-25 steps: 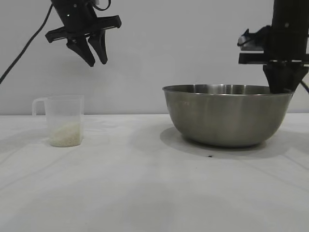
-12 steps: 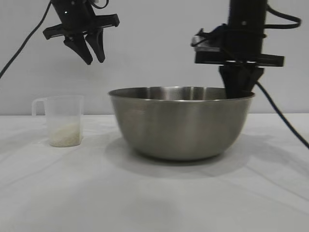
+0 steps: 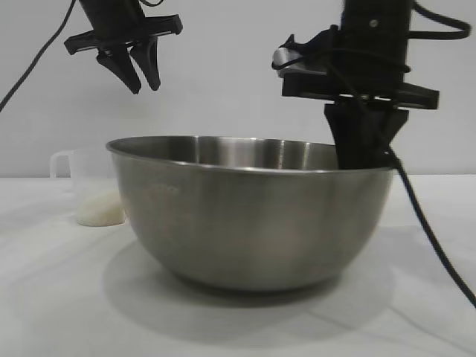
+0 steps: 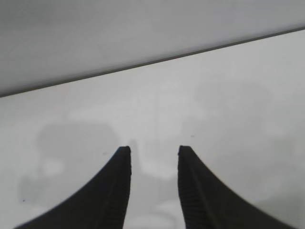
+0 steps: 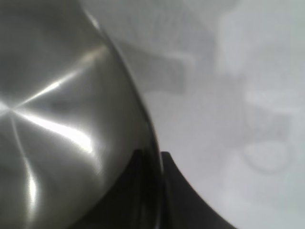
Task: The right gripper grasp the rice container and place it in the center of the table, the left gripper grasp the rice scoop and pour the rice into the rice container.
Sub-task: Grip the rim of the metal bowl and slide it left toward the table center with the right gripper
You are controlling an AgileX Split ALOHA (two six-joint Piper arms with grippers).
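Observation:
The rice container (image 3: 245, 216), a big steel bowl, fills the middle of the exterior view, low over the table (image 3: 52, 312). My right gripper (image 3: 362, 155) is shut on its rim at the right side. In the right wrist view the rim (image 5: 153, 143) runs between the two black fingers, and the rice container's shiny inside (image 5: 57, 119) lies beside them. The rice scoop (image 3: 83, 186), a clear cup with its handle to the left, stands behind the bowl's left edge, with rice (image 3: 100, 212) in its bottom. My left gripper (image 3: 141, 74) hangs open high above the scoop, empty (image 4: 152, 150).
The white table (image 4: 214, 95) meets a light grey wall at the back. A black cable (image 3: 424, 223) trails down from the right arm past the bowl's right side. Another cable (image 3: 37, 59) runs from the left arm to the left.
The right gripper has carried the bowl leftward and toward the camera, so it now covers part of the scoop. The left gripper has hardly moved.

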